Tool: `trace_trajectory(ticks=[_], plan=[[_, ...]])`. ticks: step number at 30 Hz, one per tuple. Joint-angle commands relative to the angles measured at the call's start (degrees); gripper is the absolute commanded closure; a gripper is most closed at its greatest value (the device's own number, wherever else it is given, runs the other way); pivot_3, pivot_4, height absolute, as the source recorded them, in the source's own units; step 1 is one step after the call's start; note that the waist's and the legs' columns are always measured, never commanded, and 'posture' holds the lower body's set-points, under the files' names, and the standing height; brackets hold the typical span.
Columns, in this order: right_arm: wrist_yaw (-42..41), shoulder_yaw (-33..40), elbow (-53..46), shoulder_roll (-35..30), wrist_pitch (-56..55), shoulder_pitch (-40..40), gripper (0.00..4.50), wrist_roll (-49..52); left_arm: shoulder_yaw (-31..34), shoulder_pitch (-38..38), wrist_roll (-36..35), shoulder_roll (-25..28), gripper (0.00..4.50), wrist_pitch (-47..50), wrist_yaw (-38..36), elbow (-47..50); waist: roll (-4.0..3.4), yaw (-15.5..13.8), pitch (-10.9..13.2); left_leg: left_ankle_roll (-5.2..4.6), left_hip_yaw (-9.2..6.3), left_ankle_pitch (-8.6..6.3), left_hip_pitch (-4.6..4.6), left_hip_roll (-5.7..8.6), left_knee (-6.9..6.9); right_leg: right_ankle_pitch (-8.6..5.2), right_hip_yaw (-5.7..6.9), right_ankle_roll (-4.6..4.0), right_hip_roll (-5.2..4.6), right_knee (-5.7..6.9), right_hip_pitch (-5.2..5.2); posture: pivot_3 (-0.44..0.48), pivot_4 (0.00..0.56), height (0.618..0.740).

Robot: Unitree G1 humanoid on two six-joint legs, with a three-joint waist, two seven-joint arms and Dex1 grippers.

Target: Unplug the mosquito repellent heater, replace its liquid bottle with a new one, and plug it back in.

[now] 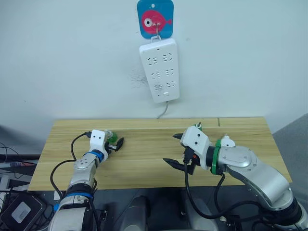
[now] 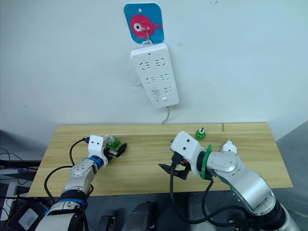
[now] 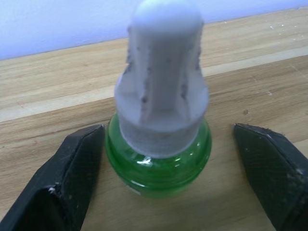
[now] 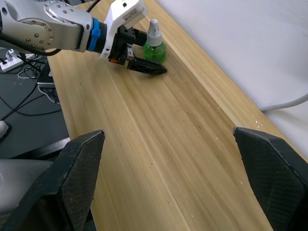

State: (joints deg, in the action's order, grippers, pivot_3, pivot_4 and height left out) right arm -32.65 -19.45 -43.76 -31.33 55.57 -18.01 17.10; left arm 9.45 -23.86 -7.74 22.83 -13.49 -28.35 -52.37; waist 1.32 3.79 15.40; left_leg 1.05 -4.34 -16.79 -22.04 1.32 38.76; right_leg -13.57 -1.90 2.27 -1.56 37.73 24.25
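White wall behind a wooden table (image 1: 144, 159). A white power strip (image 1: 160, 70) hangs from a blue hook plate with a pink fish (image 1: 154, 18); its cable drops behind the table edge, and you can see its sockets are all empty.

Your left gripper (image 1: 117, 143) sits low on the table's left side, jaws spread wide around a green bottle (image 3: 159, 159) with a white cap (image 3: 162, 82). In the left wrist view both fingers (image 3: 72, 173) stand apart from the glass, gaps on each side, so nothing is held. The bottle stands upright on the wood.

Your right gripper (image 1: 177, 150) hovers over the table's middle right, fingers wide open, empty.

In the right eye view, a second green bottle (image 2: 200, 134) stands near the back edge, past the right gripper. The heater (image 2: 228, 146), small and white, sits on the table to the right of that bottle, just behind the right forearm; the arm cuts off its lower part, and you can't make out its prongs or socket.

Cables and a black box (image 1: 19, 210) lie on the floor off the left end.
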Motion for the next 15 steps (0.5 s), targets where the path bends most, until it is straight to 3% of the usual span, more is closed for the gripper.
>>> trace_trajectory(ticks=[1, 5, 9, 12, 15], plan=[[-0.40, 0.03, -2.55, -0.67, 0.02, 0.12, 0.00, 1.11, 0.25, 0.15, 0.56, 0.98, 0.93, -1.99, -0.47, -1.32, 0.01, 0.00, 0.14, 0.00, 0.00, 0.00, 0.00, 0.00, 0.00, 0.00, 0.00, 0.00, 0.00, 0.00, 0.00, -0.111, 0.308, 0.740], [-0.86, 0.96, -2.14, -1.65, -0.53, 0.70, 0.00, 1.31, -0.55, 1.51, 1.19, 2.47, 2.20, -3.90, -2.44, 0.55, 0.08, 0.01, 0.23, 0.00, -0.01, 0.00, -0.01, 0.00, -0.01, 0.00, 0.01, 0.00, -0.01, -0.02, 0.00, -0.114, 0.306, 0.740], [-0.78, 2.22, -1.83, -1.82, -0.77, 1.16, 0.00, 2.01, -1.21, 3.51, 0.66, 3.81, 2.28, -3.93, -6.32, 6.78, 0.15, 0.07, 0.46, 0.00, 0.00, 0.00, -0.03, -0.01, -0.06, 0.00, -0.01, 0.00, -0.01, -0.03, 0.05, -0.112, 0.294, 0.740], [-1.51, 4.26, -1.93, -2.52, -1.19, 1.91, 0.00, 3.25, -3.23, 5.78, -0.93, 5.05, 2.28, -0.74, -12.30, 18.54, 0.19, -0.08, 0.48, 0.01, -0.07, 0.00, -0.15, -0.01, -0.05, 0.00, 0.06, -0.01, -0.06, -0.08, 0.09, -0.110, 0.287, 0.740], [-3.82, 7.62, -2.58, -3.46, -1.58, 2.20, 0.00, 6.20, -8.21, 6.65, -4.88, 6.89, 2.28, 9.32, -21.48, 35.65, 0.19, -0.59, 0.48, 0.03, -0.17, 0.00, -0.40, 0.00, -0.01, 0.01, 0.16, -0.01, -0.11, -0.15, 0.16, -0.113, 0.262, 0.740]])
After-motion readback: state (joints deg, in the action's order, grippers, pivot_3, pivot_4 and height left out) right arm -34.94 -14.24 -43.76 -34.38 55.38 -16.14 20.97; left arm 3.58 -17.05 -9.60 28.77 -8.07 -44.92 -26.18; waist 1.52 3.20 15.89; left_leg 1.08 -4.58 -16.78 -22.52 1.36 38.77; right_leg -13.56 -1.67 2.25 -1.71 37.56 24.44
